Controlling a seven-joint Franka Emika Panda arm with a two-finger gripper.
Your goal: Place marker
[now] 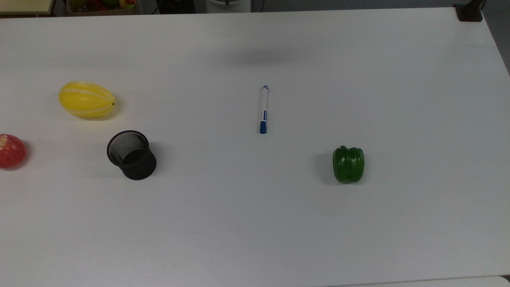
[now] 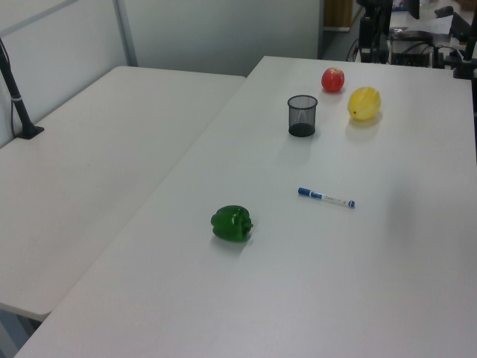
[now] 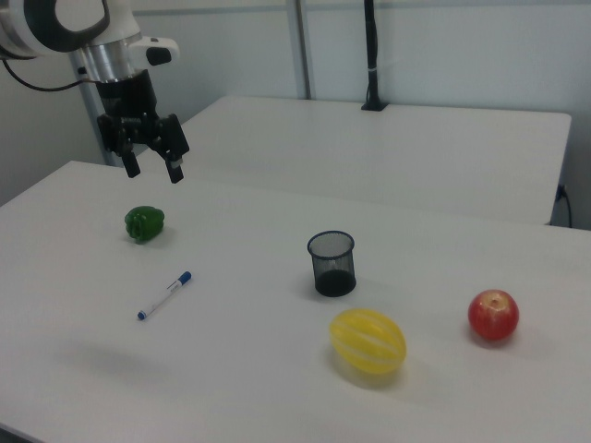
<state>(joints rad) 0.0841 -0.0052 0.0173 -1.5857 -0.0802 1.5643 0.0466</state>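
The marker is a slim white pen with a blue cap, lying flat near the middle of the white table. It also lies on the table in the left view, marker, and in the right view, marker. My gripper hangs open high above the table at the right view's upper left, well above and beyond the marker, with nothing between its fingers.
A black mesh cup stands upright at the top view's left. A yellow melon and a red apple lie near it. A green pepper sits at the top view's right of the marker. A second table adjoins.
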